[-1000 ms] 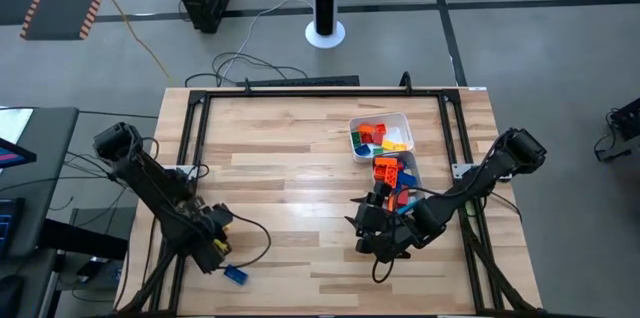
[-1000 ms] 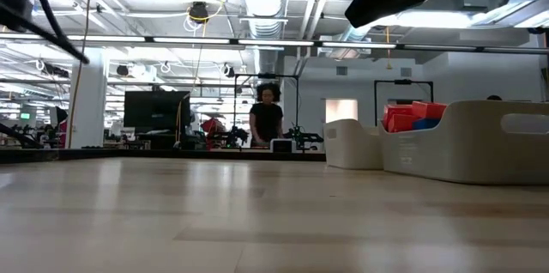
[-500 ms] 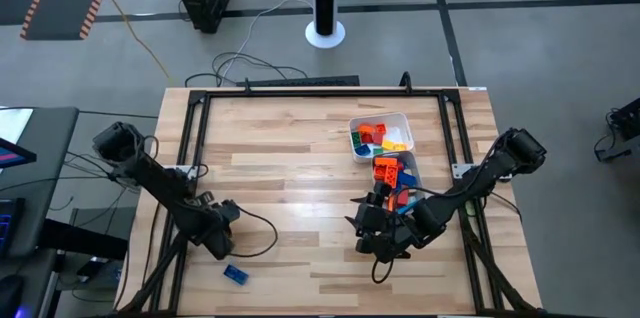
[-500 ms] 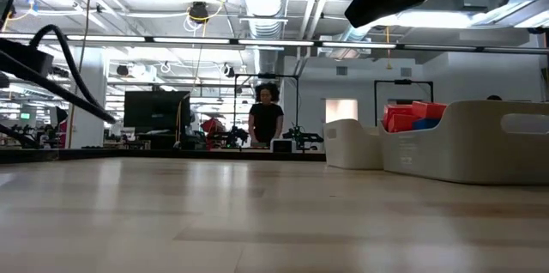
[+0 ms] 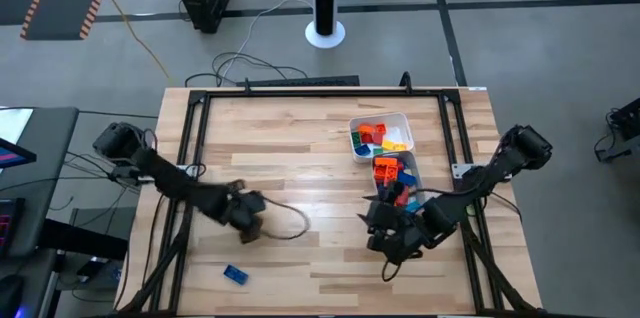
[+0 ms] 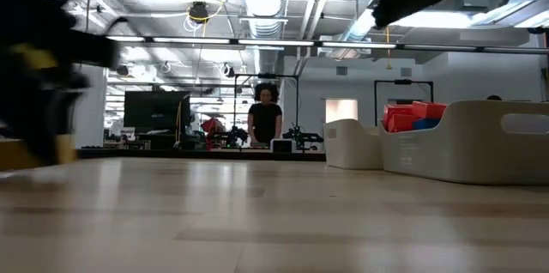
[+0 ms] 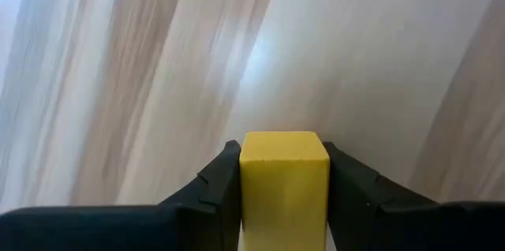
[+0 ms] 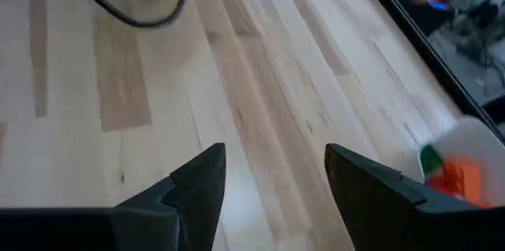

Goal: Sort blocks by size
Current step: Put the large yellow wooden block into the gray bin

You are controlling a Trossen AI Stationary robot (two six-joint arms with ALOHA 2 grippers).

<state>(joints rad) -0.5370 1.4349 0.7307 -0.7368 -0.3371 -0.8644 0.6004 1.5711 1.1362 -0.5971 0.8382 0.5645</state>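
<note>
The left gripper (image 7: 284, 204) pinches a yellow block (image 7: 284, 184) between its two fingers, carrying it above the wooden table (image 5: 290, 148) at about eight o'clock from the table's centre. A blue block (image 5: 235, 274) lies alone on the table near the seven o'clock corner. The other blocks sit in two tubs, a white tub (image 5: 381, 135) at two o'clock and another white tub (image 5: 397, 180) just beside it. The right gripper (image 8: 272, 176) waits near the second tub at four o'clock, jaws spread and empty. The step in hand looks like carrying; next, the yellow block needs moving toward three o'clock and releasing over the tub matching its size.
</note>
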